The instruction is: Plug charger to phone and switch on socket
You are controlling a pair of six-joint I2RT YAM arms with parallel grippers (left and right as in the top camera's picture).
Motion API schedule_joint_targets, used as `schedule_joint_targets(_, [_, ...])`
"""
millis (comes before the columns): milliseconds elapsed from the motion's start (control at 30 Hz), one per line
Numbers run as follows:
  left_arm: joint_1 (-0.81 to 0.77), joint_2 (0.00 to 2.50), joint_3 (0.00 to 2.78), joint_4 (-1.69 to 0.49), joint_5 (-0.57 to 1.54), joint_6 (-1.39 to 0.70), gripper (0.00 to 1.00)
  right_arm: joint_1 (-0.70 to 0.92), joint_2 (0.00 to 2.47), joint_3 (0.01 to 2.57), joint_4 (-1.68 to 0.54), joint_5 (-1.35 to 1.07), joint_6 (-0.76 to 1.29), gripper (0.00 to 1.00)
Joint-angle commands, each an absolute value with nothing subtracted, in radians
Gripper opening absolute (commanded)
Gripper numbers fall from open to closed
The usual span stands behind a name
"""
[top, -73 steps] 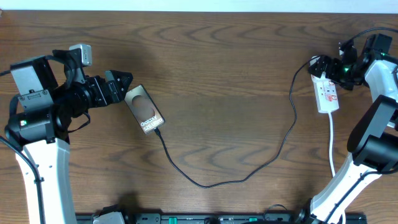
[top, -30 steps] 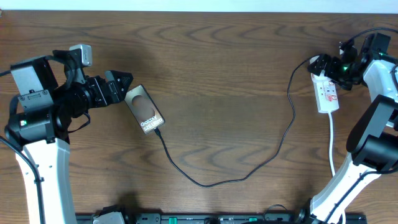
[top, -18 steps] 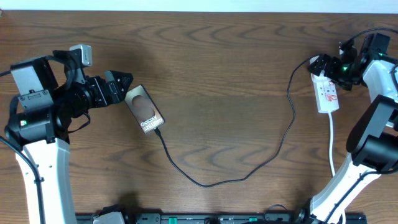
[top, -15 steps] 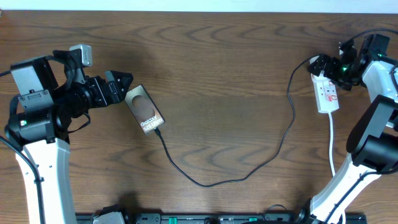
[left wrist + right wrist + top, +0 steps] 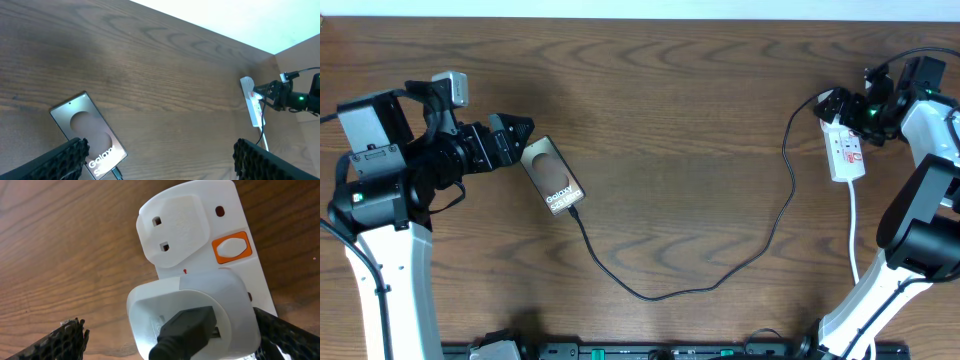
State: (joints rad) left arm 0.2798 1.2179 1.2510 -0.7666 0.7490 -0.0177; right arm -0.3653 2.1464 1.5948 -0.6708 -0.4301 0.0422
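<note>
The phone lies slanted on the table at the left, showing a dark oval and "Galaxy" lettering. It also shows in the left wrist view as the phone. The charger, a thin black cable, has its plug tip at the phone's lower end and loops right up to a white plug head seated in the socket. My left gripper stands open just beyond the phone's upper end. My right gripper is open with the plug head between its fingers. The socket's orange switch sits beside an unused outlet.
A white lead runs from the socket toward the front edge beside the right arm's base. The table's back edge lies beyond both arms. In the left wrist view the socket appears far off at the right.
The cable's upper stretch near the socket has shifted slightly left. Both grippers stay open and nearly still, and the phone has not moved.
</note>
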Motion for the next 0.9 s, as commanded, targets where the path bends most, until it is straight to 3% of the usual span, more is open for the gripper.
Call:
schedule_joint_targets(0, [0.282,1.223,1.254,-0.770,0.740,0.004,0.95,-0.274,2.211,1.514,-0.760,-0.602,0.119,0.99])
schedule_joint_targets(867, [0.282,1.223,1.254,-0.774,0.740,0.004,0.95,-0.324,2.210,1.606,-0.780,-0.484,0.061,0.99])
